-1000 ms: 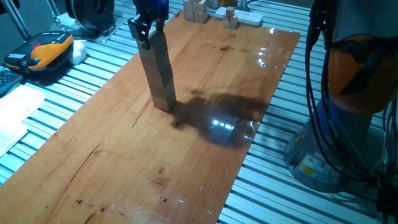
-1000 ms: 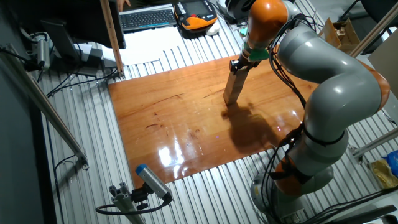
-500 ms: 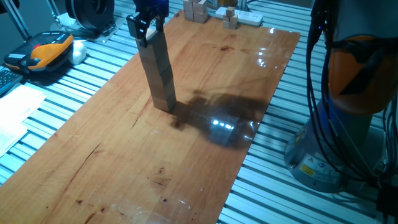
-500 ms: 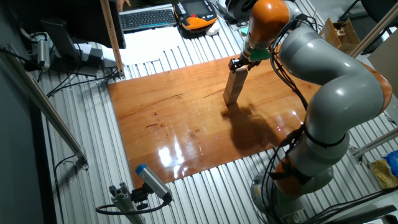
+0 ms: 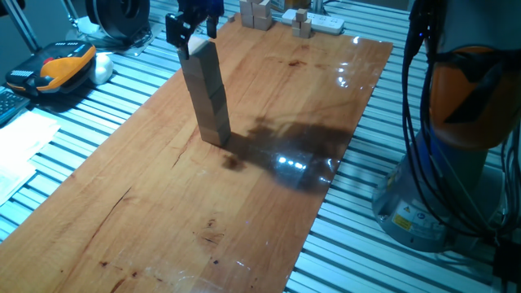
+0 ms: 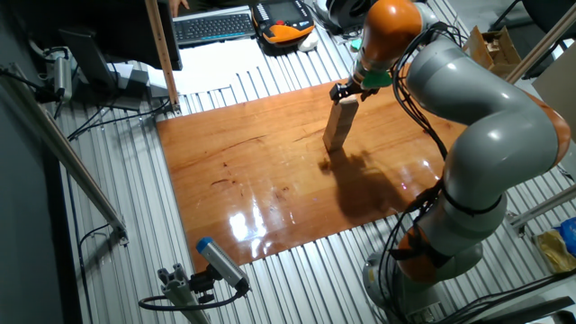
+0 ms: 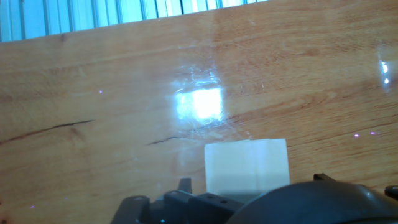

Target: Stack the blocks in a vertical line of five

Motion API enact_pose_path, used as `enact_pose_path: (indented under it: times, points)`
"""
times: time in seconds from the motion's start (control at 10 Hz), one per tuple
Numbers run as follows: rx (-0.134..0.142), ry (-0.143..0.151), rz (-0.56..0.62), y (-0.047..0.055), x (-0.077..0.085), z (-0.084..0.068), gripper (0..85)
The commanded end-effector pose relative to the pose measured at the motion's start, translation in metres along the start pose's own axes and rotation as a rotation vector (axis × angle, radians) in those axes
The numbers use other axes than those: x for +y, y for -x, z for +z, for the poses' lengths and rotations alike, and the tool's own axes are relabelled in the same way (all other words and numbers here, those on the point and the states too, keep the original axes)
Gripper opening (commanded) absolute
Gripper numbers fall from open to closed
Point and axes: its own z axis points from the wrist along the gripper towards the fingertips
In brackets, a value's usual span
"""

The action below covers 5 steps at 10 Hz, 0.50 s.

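The pincer (image 5: 192,23) is at the top of the frame in one fixed view, just above the tall tower of blocks (image 5: 206,94). Its two black fingers (image 5: 173,28) stand a little apart on either side of the tower's top. They have let go of the top block (image 7: 247,165). In the hand view that block is a pale square at the bottom middle, right under the pincer's dark body.

The tower stands on the surface (image 5: 244,187) in the upper left part of the frame. It looks like one straight post, so I cannot count the blocks one by one. It looks about five high, so I think the stacking is nearly done.

The blocks are plain pale wood. I think they are light, hard and not slippery. They will not squash. The best place to take one is on two flat sides, across the middle. The tower is thin and tall, so a small bump could knock it over.

The surface is a shiny orange-brown board with bright light spots. It lies on a ribbed metal table (image 5: 98,106). More small wooden blocks (image 5: 259,14) sit far back at the top. A keyboard (image 6: 213,24) lies at the top of the other fixed view.
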Motion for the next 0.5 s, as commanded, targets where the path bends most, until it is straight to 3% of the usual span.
enact_pose_path:
  times: [0.0,0.4]
  points:
    - [0.0,0.002,0.003,0.0002,-0.001,-0.0025,85.0]
    - [-0.004,0.006,0.003,-0.0003,-0.0068,-0.0071,85.0]
